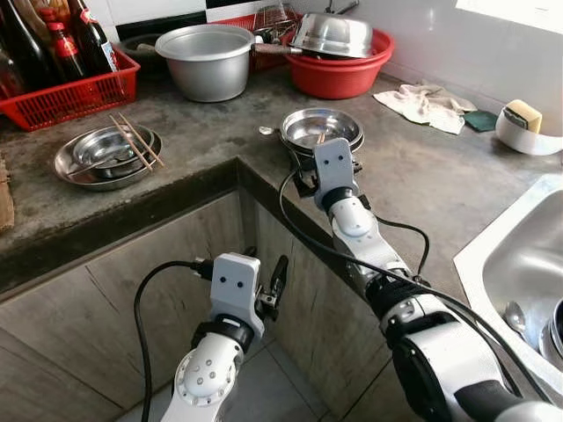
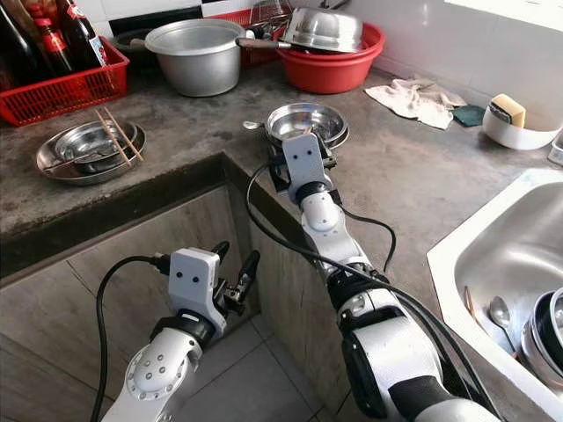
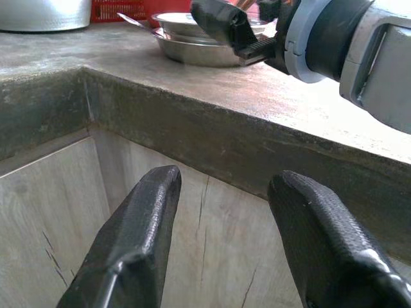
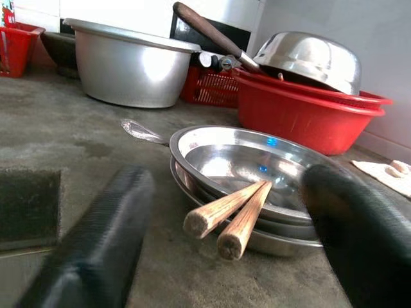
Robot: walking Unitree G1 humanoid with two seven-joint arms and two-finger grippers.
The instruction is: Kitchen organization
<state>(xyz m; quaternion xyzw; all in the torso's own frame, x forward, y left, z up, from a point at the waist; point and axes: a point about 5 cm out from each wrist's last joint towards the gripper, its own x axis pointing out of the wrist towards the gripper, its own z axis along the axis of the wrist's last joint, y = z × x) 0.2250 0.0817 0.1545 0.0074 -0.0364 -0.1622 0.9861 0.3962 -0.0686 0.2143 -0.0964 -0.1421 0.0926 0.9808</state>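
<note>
At frame center, the right gripper (image 4: 212,237), fingers spread, faces wooden chopsticks (image 4: 232,215) resting in stacked steel plates (image 1: 321,128) on the concrete counter (image 1: 422,167). Lower left, the left gripper (image 3: 225,237) hangs spread. Bottle labels (image 1: 103,54), upper left, are unreadable.

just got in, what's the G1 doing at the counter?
The right gripper is up on the concrete counter, fingers open, lined up on a pair of wooden chopsticks resting in a stack of steel plates. Nothing is grasped yet. The left gripper hangs open below the counter edge, in front of the cabinet. A second stack of dishes with chopsticks sits further left.
</note>
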